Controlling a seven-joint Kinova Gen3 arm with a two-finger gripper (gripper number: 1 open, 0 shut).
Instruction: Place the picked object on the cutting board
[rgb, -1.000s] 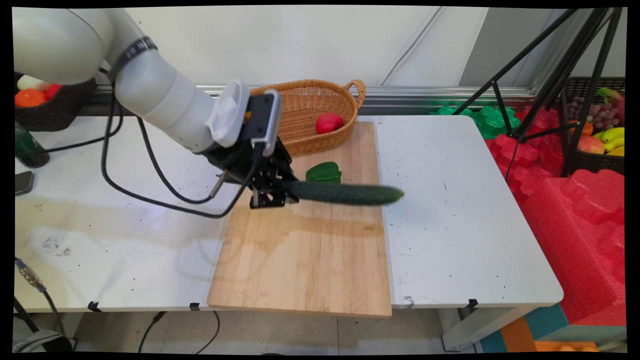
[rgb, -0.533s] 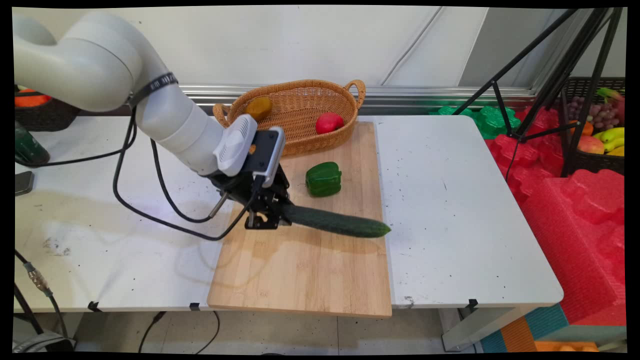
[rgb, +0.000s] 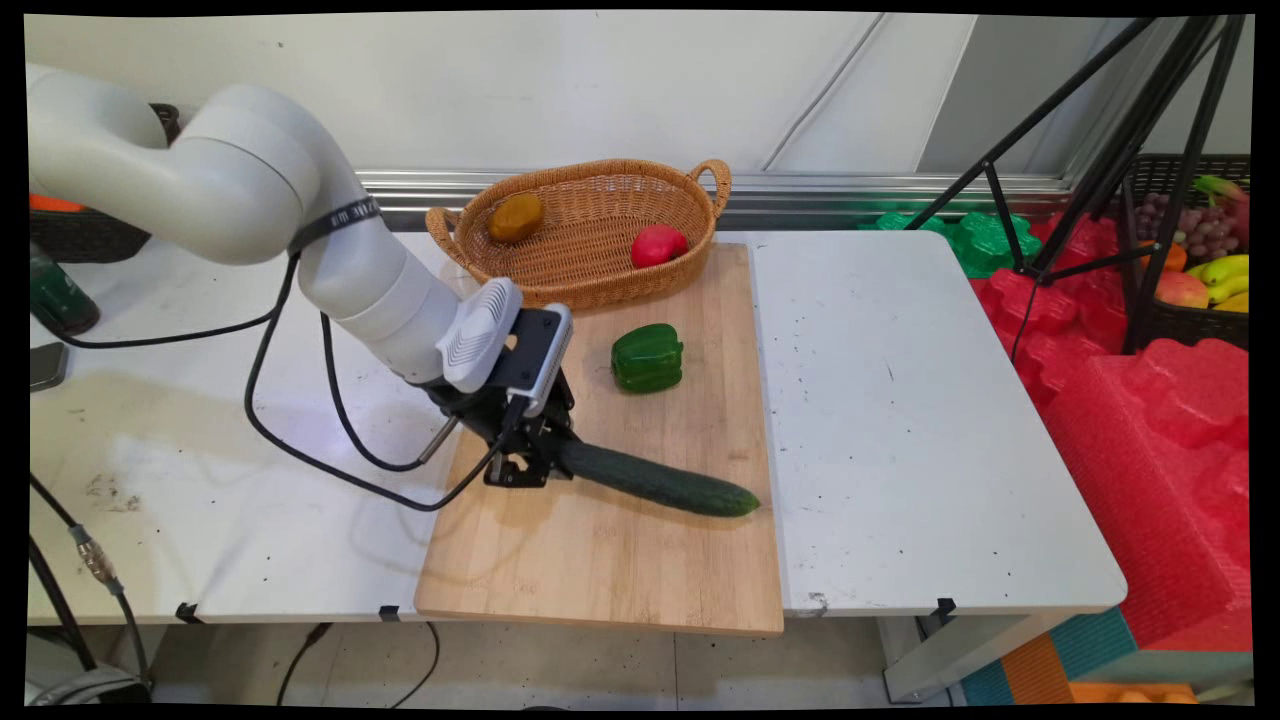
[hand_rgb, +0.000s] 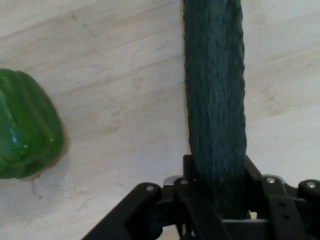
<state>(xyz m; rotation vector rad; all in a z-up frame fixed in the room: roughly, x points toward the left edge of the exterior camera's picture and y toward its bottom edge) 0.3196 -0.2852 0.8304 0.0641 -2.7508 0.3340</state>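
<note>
The jaws grip a cucumber (rgb: 655, 481) over the cutting board (rgb: 600, 570). The wicker basket (rgb: 590, 262) holds a red fruit (rgb: 658, 245) and a brown one (rgb: 516, 217).

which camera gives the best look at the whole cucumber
The main view. There the cucumber shows end to end, one end in the claw, the rest slanting over the wooden board. The hand view shows only a stretch of the cucumber running up from the claw and out of the picture.
</note>
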